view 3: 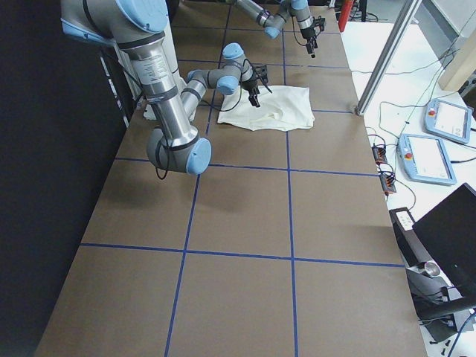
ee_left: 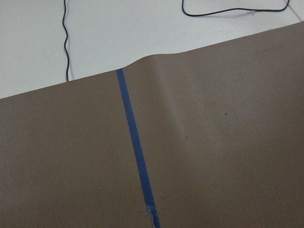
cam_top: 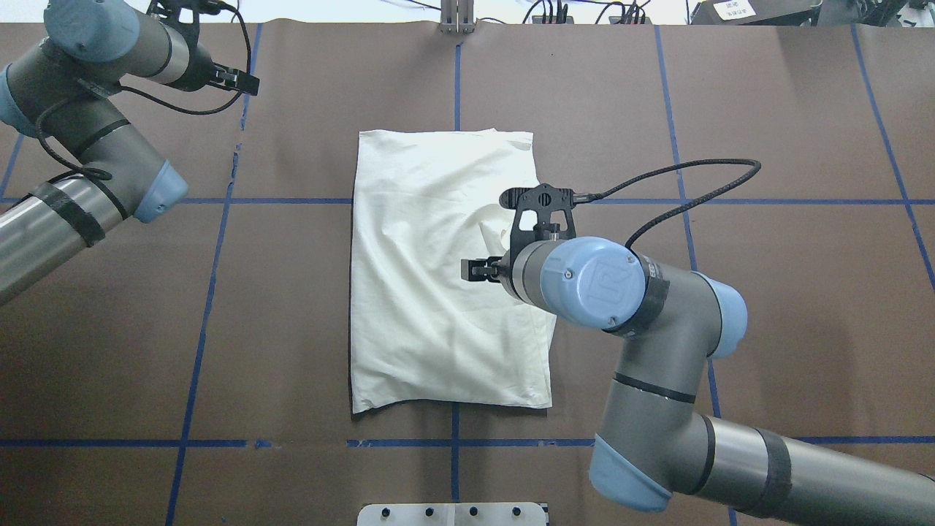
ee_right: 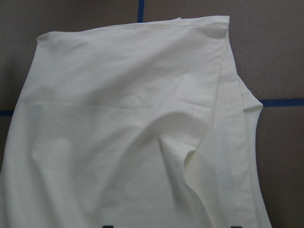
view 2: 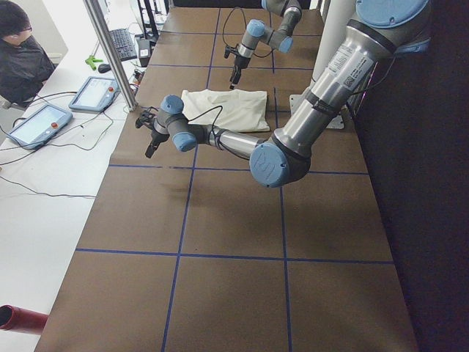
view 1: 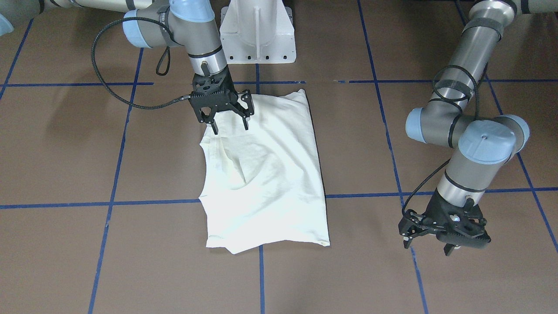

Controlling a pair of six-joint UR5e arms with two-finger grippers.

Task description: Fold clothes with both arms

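Observation:
The clothes [view 1: 266, 174] are a single cream shirt folded into a tall rectangle, plain side up, on the brown table [cam_top: 730, 109]; it also shows as clothes [cam_top: 438, 277] from overhead. My right gripper [view 1: 230, 125] hovers open just over the shirt's wrinkled edge on the robot's right side, with nothing between its fingers. The right wrist view looks down on the clothes [ee_right: 133, 118], with a hemmed edge folded over on the right. My left gripper [view 1: 428, 245] hangs open and empty over bare table, far from the shirt, near the table's far edge [ee_left: 142, 59].
The white pedestal base [view 1: 257, 35] stands behind the shirt. Blue tape lines [cam_top: 212, 292] grid the table. Beyond the far edge are a metal post [view 2: 110, 51], tablets [view 2: 37, 125], cables, and a seated person [view 2: 18, 62].

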